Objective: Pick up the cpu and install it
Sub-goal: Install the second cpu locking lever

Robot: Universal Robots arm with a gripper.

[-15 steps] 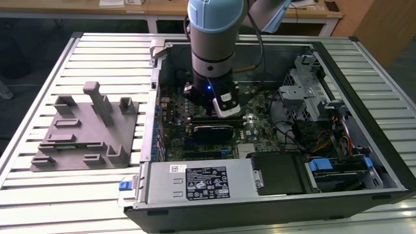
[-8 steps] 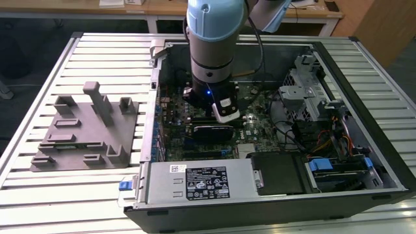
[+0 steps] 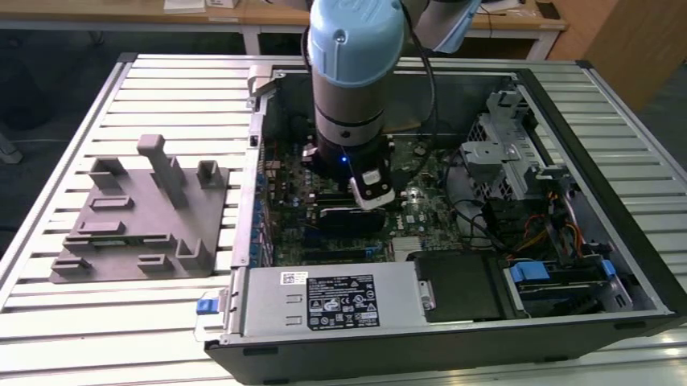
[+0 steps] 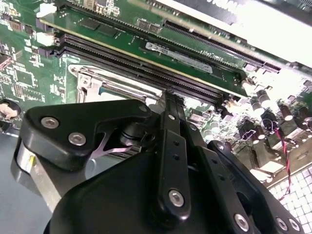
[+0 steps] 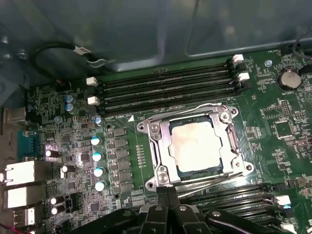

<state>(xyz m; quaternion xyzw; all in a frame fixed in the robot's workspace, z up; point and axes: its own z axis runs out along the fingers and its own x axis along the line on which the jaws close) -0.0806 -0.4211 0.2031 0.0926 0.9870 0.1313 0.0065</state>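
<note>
In the exterior view, the arm is seen reaching down into an open computer case [image 3: 601, 241], with the gripper [image 3: 371, 193] lowered over the motherboard [image 3: 290, 209] near the middle of the case. A grey plastic fixture [image 3: 140, 217] with upright posts lies on the slatted table [image 3: 108, 322], outside the case on the exterior view's left. A power supply [image 3: 322, 301] sits along the near edge of the case.

In the second wrist view, the fingers [image 4: 173, 146] are seen pressed together — no gap is visible between them and nothing is pinched. Just beyond their tip, part of the metal socket frame [image 4: 92, 80] can be made out beside the long memory slots [image 4: 146, 61].

In the first wrist view, the cpu [image 5: 197, 146] is seen lying flat inside the socket frame [image 5: 161, 146], its pale metal top plate facing up, with the memory slots [image 5: 165, 87] on the far side of it. The gripper [image 5: 168, 195] hangs just beside the frame's near edge, apart from the chip. The chip appears seated — whether the frame is latched over it cannot be told.

The cpu is judged light, thin and stiff, with a smooth top that would slip easily; its underside contacts are likely fragile. It would best be held by two opposite edges, never by its flat faces.
</note>
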